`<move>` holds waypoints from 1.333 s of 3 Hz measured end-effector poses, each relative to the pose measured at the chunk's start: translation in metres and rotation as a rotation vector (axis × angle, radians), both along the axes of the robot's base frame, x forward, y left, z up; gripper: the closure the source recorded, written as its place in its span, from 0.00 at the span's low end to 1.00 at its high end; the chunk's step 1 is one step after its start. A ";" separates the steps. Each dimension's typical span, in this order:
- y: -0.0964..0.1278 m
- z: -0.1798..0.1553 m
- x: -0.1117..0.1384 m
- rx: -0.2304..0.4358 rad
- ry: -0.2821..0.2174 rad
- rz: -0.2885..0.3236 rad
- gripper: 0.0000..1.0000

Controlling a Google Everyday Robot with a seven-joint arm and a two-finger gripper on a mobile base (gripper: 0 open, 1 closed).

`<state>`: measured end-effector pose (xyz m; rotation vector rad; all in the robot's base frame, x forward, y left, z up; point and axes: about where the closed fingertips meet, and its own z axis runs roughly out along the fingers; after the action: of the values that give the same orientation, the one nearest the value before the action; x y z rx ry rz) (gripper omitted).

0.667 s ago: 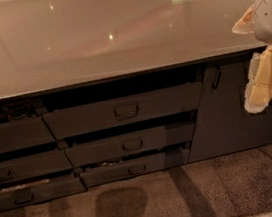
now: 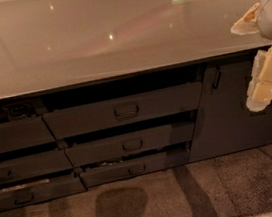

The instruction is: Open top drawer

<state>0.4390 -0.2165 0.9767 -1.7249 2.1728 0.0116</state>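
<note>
The top drawer is the widest dark grey front in the middle column, just under the countertop, with a small rectangular pull handle at its centre. It stands out a little from the cabinet, with a dark gap above it. My gripper, pale yellow, hangs at the right edge of the view in front of the cabinet door, well to the right of the drawer and apart from its handle. It holds nothing that I can see.
Two slimmer drawers sit below the top one, both slightly out. More drawers fill the left column. A tall cabinet door with a vertical handle is at the right. The glossy countertop is above, and carpet below.
</note>
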 end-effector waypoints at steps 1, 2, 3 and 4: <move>0.009 0.002 0.003 0.161 -0.001 0.090 0.00; 0.009 0.002 0.003 0.161 -0.001 0.090 0.00; 0.014 0.006 0.010 0.090 -0.074 0.092 0.00; 0.002 -0.031 0.042 0.022 -0.093 0.111 0.00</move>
<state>0.4811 -0.2142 0.9453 -1.7955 2.0021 -0.0160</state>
